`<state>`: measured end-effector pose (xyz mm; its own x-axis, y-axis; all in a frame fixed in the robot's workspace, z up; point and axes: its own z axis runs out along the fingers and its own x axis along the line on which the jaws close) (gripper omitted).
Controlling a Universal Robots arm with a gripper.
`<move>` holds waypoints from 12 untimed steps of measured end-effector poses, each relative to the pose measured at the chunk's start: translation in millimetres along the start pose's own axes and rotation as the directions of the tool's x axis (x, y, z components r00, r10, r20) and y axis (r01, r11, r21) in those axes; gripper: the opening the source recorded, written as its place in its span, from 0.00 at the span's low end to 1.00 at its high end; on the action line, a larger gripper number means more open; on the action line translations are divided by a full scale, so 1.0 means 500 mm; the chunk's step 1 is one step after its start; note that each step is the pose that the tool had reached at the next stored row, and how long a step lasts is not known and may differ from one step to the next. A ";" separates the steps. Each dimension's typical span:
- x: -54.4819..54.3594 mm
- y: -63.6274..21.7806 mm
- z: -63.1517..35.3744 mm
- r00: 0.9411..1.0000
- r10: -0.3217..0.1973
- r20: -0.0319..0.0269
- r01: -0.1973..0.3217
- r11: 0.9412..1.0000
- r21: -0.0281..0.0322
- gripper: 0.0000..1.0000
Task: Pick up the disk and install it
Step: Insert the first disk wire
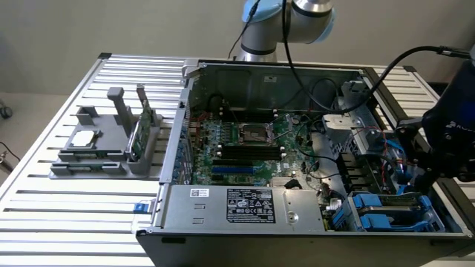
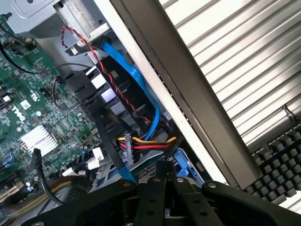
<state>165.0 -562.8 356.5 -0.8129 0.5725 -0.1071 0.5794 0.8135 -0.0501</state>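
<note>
Gripper (image 1: 424, 179): hangs over the case's (image 1: 297, 233) corner at the exterior view's right, jaws drawn together; in the wrist view (image 2: 165, 173) the fingers meet with nothing visible between them.
Disk (image 1: 393, 210): lies flat in the bay at that same corner, just below the gripper, its blue frame showing and its top partly hidden by the frame and cables.
Contact: whether the fingertips touch the disk is hard to make out.
Blue sliver (image 2: 181, 168): beside the fingertips, possibly the frame's edge.
Cables (image 2: 146, 141): a yellow, red and black bundle crosses just ahead of the fingers.
Blue ribbon (image 2: 136, 80): runs along the case wall.
Keyboard (image 2: 277, 160): outside the case, cut off at the picture's edge.
Arm (image 1: 290, 22): cropped at the top edge.
</note>
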 end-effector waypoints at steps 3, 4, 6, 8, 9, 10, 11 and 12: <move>-0.001 0.000 0.000 1.000 0.017 -0.002 -0.017 1.000 0.003 0.11; -0.001 0.000 0.000 1.000 0.022 -0.003 -0.022 1.000 0.004 0.11; -0.002 0.000 0.000 0.999 0.031 -0.005 -0.031 0.999 0.006 0.12; -0.003 0.000 0.000 0.999 0.039 -0.008 -0.038 0.999 0.009 0.18; -0.003 0.000 0.000 0.999 0.042 -0.009 -0.042 0.999 0.010 0.24; -0.004 0.000 0.000 0.999 0.045 -0.010 -0.045 0.999 0.011 0.30; -0.004 0.000 0.000 0.999 0.049 -0.011 -0.049 0.999 0.012 0.30; -0.005 0.000 0.000 0.999 0.052 -0.012 -0.051 0.999 0.013 0.37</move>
<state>166.9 -564.0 356.6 -0.7826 0.6148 -0.0978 0.6212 0.7816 -0.0573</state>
